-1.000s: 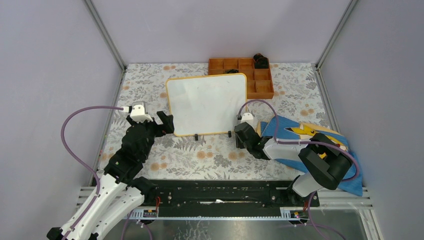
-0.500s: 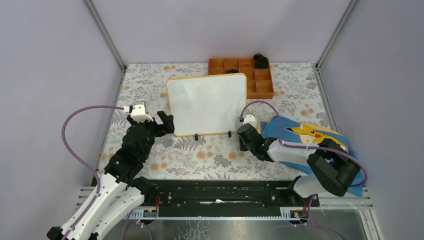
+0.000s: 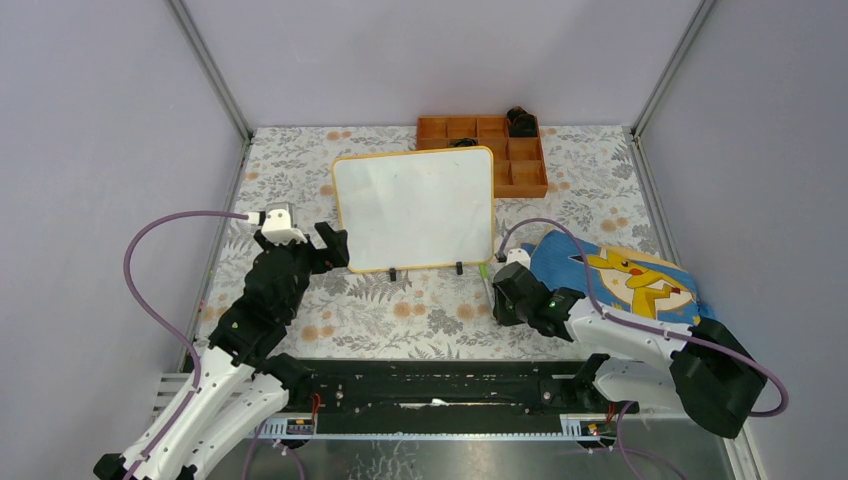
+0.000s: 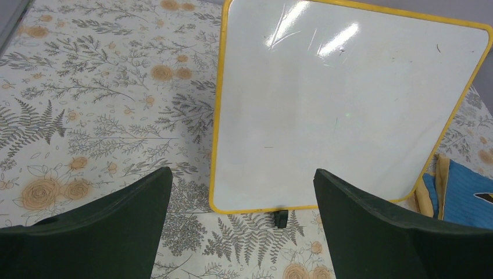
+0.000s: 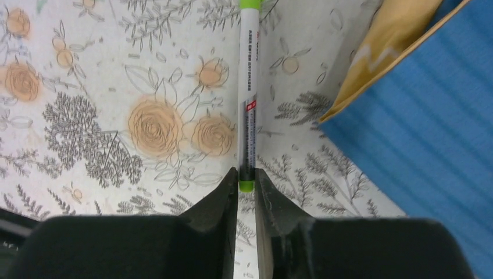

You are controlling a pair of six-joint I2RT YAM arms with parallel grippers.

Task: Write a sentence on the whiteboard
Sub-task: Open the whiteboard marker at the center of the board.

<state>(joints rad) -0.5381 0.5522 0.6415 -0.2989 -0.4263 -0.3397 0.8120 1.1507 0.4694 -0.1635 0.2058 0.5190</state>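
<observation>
The whiteboard (image 3: 413, 208) stands centred on the tabletop (image 3: 400, 310) on small feet. Light, stiff and glossy, it will likely skid under pen pressure, so brace its yellow frame. The left fingers (image 4: 116, 221) gape wide at its near-left corner. The right fingers (image 5: 218, 215) pinch a slim green marker (image 5: 249, 87) by its tail, near-right of it.

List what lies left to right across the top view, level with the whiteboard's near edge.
left gripper → whiteboard → right gripper, shut on a marker → cloth
</observation>
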